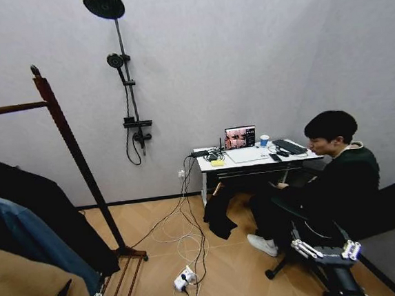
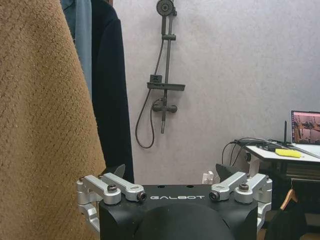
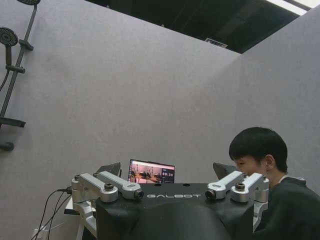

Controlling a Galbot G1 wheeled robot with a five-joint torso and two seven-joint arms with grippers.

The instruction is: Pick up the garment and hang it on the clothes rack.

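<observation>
The garment (image 1: 46,203) is a long black coat. It hangs on the clothes rack (image 1: 64,132), at the left of my head view. It is the coat nearest the post with the knob on top. Beside it hang a blue jacket (image 1: 14,230) and a fuzzy brown coat (image 1: 16,288). From my left wrist view the black coat drops straight down in one long dark strip, with the blue jacket right next to it.

It is plain black all over. I can see no buttons, no pockets and no pattern. It looks smooth, not fuzzy like the brown coat.

I think it is soft and floppy. It would bend and sag if I held it in the middle, and the long end could drag on the floor. It looks a bit heavy for cloth, but it will not break. Smooth cloth can slip, so I think a good place to hold it is up high, at the neck or the shoulder, where the cloth is thick. The top of it is hidden from me here.

My left gripper (image 2: 170,172) is low down, just beside the brown coat. Its jaws are spread wide and hold nothing. My right gripper (image 3: 166,170) is low on my other side, well apart from the rack and pointing toward a person at a table (image 1: 254,160). Its jaws are spread wide too, with nothing in them.

To me the coat looks hung up already.
</observation>
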